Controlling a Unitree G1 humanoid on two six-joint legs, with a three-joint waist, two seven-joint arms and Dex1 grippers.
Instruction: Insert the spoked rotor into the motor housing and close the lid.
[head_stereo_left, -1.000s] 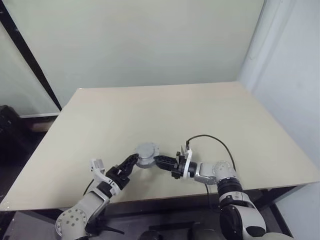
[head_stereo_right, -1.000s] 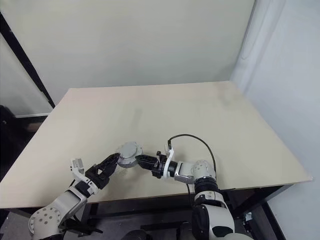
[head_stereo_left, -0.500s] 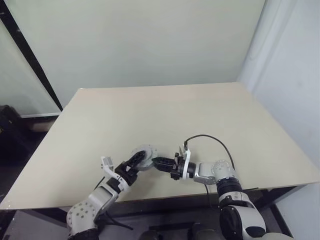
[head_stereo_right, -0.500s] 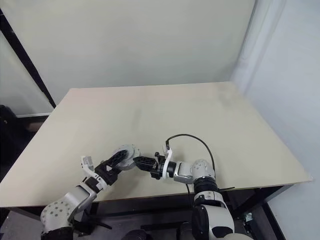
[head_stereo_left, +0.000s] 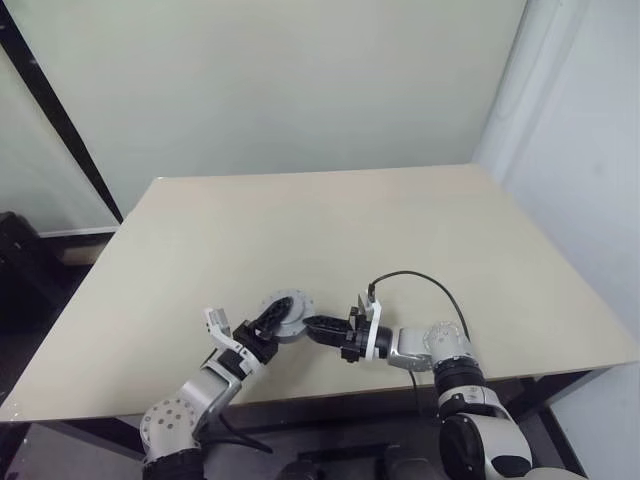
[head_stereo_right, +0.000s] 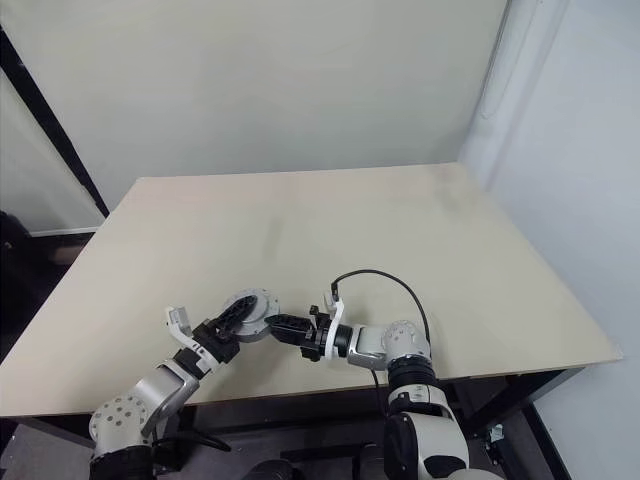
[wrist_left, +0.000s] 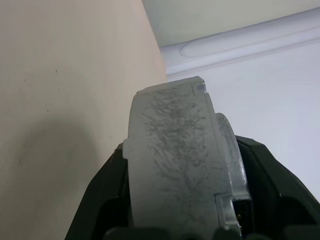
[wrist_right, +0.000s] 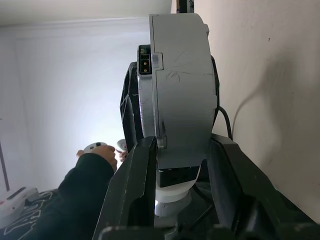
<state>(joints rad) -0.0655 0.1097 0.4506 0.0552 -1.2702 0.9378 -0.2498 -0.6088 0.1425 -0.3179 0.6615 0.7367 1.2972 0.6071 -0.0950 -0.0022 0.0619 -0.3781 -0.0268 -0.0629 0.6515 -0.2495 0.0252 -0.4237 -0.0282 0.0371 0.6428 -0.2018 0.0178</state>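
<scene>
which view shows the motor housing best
The right wrist view: the motor housing shows large and edge-on between the right claw fingers. The left wrist view shows its scratched rim; both eye views show it small, held between both claws above the table.

Left pincer (head_stereo_left: 277, 318) moves in toward the motor housing (head_stereo_left: 289, 312) — fingers (wrist_left: 107, 200), spread wide a second ago, now close against its faces.

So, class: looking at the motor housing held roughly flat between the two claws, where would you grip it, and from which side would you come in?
Grip the motor housing across its two flat round faces, coming in edge-on at the rim. It is a shallow grey disc held roughly flat above the table, so the flat faces give the pads broad seats while the curved rim would likely slip. The right claw straddles it this way, and the left claw does likewise from the opposite edge.
</scene>
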